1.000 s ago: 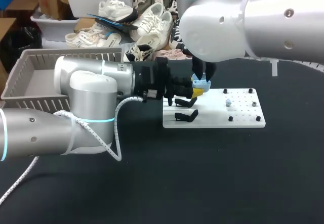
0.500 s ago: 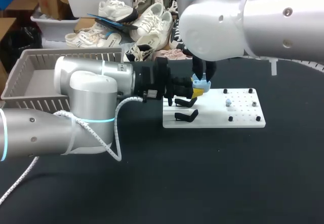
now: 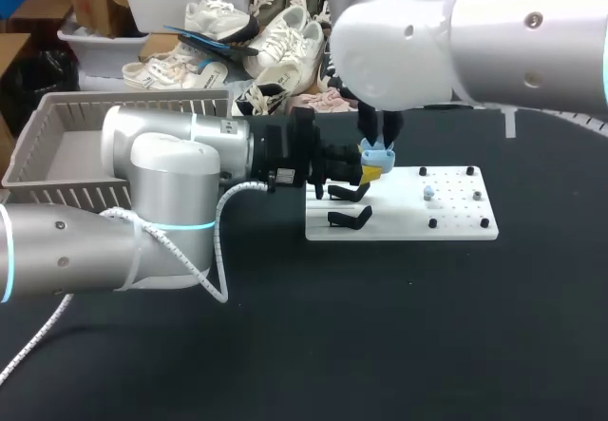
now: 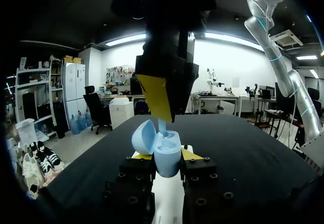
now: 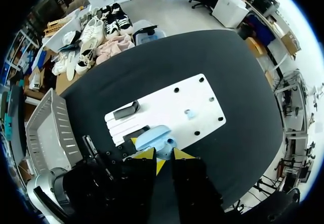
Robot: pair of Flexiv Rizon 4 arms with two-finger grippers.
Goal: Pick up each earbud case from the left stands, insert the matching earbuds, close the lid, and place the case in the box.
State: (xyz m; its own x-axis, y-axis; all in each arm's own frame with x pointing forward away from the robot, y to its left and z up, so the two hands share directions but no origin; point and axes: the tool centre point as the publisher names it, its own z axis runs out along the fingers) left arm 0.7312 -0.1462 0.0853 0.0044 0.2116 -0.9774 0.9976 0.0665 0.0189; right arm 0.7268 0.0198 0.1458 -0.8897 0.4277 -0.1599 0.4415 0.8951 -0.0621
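Observation:
A pale blue earbud case (image 4: 168, 152) stands upright with its lid (image 4: 143, 135) open, and my left gripper (image 4: 166, 158) is shut on its body from both sides. In the head view the case (image 3: 378, 160) sits at the left end of the white board (image 3: 456, 226), with the left gripper (image 3: 365, 170) coming in level from the left. My right gripper (image 3: 378, 143) hangs straight above the case, shut on a small pale blue earbud (image 4: 163, 126) whose tip is at the open cup. From the right wrist, the case (image 5: 153, 137) lies just ahead of the right gripper (image 5: 163, 154).
A second pale earbud (image 3: 428, 193) rests among black pegs on the board. Two black stands (image 3: 350, 193) (image 3: 350, 217) sit at the board's left end, close under the left gripper. A grey slatted basket (image 3: 95, 103) stands at the far left.
The right arm's body has shifted slightly to the left, while its gripper stays over the case. The left arm and the case have not moved.

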